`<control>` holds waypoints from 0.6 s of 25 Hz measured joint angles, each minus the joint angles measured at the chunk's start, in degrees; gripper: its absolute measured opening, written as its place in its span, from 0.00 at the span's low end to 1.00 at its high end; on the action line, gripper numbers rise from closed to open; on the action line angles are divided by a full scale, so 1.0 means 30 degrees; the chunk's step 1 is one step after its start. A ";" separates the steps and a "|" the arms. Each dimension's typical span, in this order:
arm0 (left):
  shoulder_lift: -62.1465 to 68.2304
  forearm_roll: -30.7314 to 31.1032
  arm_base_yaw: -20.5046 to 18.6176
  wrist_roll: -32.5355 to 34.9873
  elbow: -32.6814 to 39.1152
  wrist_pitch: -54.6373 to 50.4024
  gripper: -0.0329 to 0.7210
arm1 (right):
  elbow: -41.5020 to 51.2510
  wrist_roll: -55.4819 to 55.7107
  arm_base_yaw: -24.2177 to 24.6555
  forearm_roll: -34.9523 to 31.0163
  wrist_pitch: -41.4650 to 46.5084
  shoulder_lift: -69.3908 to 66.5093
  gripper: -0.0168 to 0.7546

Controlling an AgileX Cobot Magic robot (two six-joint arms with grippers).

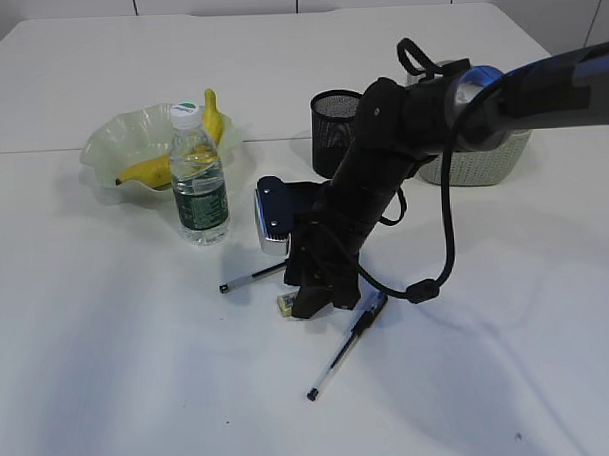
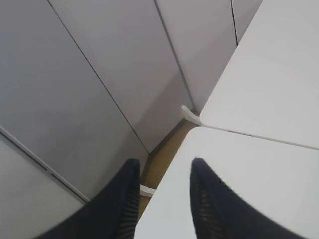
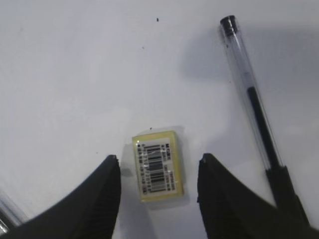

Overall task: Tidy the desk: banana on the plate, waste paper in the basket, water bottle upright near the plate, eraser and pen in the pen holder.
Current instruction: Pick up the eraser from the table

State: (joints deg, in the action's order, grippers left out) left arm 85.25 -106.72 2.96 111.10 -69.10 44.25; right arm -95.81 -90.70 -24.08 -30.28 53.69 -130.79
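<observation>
The pale yellow eraser (image 3: 157,167), barcode sticker up, lies flat on the white desk (image 1: 110,375) between the fingers of my right gripper (image 3: 160,157), which is open and straddles it without touching. From outside, the right gripper (image 1: 314,300) points down at the eraser (image 1: 285,305). One pen (image 3: 254,104) lies just right of the fingers, seen as the pen (image 1: 344,352) from outside; a second pen (image 1: 251,278) lies to the left. The banana (image 1: 147,171) rests in the green plate (image 1: 106,140). The water bottle (image 1: 198,177) stands upright beside it. My left gripper (image 2: 163,160) is open and empty. Waste paper is out of view.
The black mesh pen holder (image 1: 333,117) stands behind my right arm, and the sage green basket (image 1: 477,157) sits at the back right. A black cable (image 1: 427,284) loops down from the arm. The left wrist view looks over the desk's edge (image 2: 199,124) at the wall and floor.
</observation>
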 joint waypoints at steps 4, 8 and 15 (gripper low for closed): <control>0.0000 0.0000 0.0000 0.0000 0.0000 -0.0004 0.36 | 0.0000 -0.0042 0.0000 0.0000 -0.0040 0.0000 0.52; 0.0000 0.0000 0.0000 0.0000 0.0000 -0.0038 0.36 | 0.0000 -0.0042 0.0000 -0.0048 -0.0076 0.0000 0.52; 0.0000 0.0000 0.0000 0.0000 0.0000 -0.0072 0.36 | 0.0000 -0.0042 0.0000 -0.0636 -0.0234 0.0000 0.52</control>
State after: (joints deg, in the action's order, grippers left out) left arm 85.25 -106.72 2.96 111.10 -69.10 44.03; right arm -95.81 -90.83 -24.08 -32.19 52.99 -130.79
